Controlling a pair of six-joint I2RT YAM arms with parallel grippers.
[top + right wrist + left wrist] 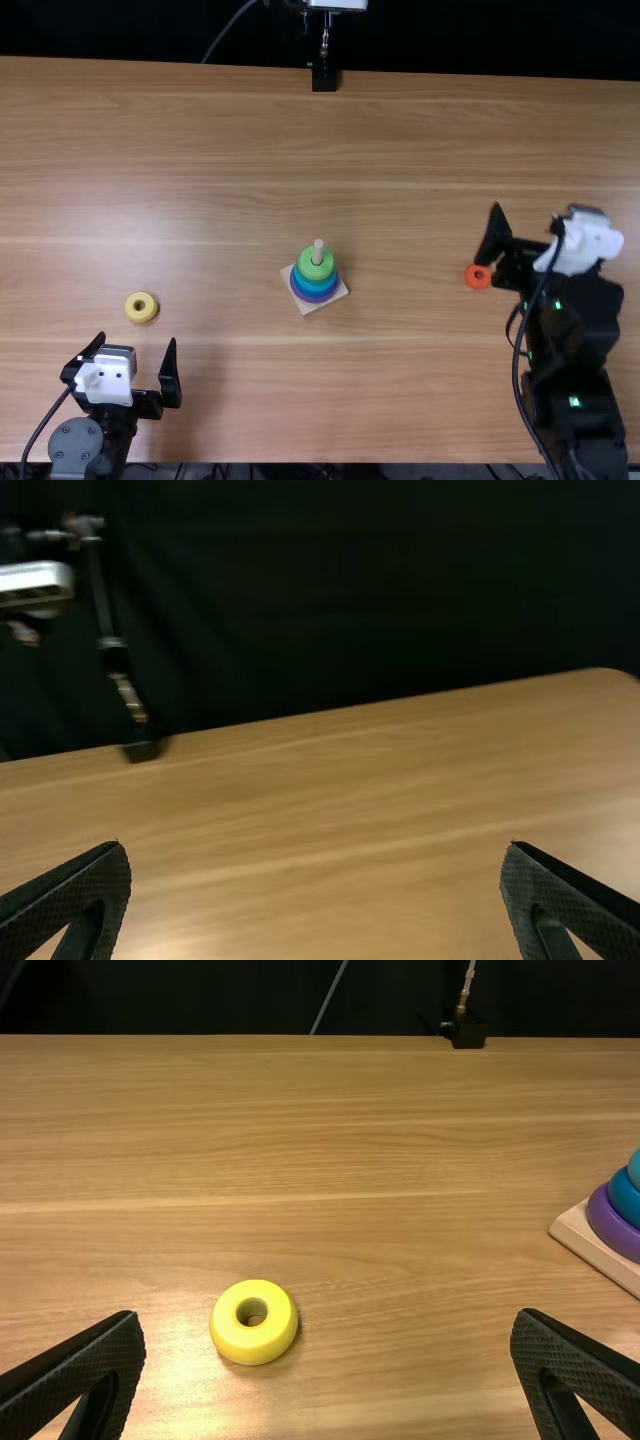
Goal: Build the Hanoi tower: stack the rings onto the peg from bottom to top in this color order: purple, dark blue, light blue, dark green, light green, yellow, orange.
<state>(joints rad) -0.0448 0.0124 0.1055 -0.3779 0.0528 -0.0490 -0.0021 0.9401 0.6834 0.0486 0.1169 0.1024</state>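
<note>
In the top view the peg (319, 246) rises from a square wooden base (341, 291), with purple at the bottom, blue rings above it and a green ring (316, 264) uppermost. My left gripper (139, 367) is open at the lower left, just nearer than the yellow ring (141, 307). The orange ring (478, 276) lies on the right beside my right gripper (527, 228), which is open. In the left wrist view, the yellow ring (254, 1322) lies flat beyond my left gripper (328, 1360). My right gripper (315, 885) holds nothing in the right wrist view.
The brown table (400, 150) stretches out around the tower. A black stand (324, 77) is at its far edge, with a cable running off beside it. The right arm reaches over the table's right side.
</note>
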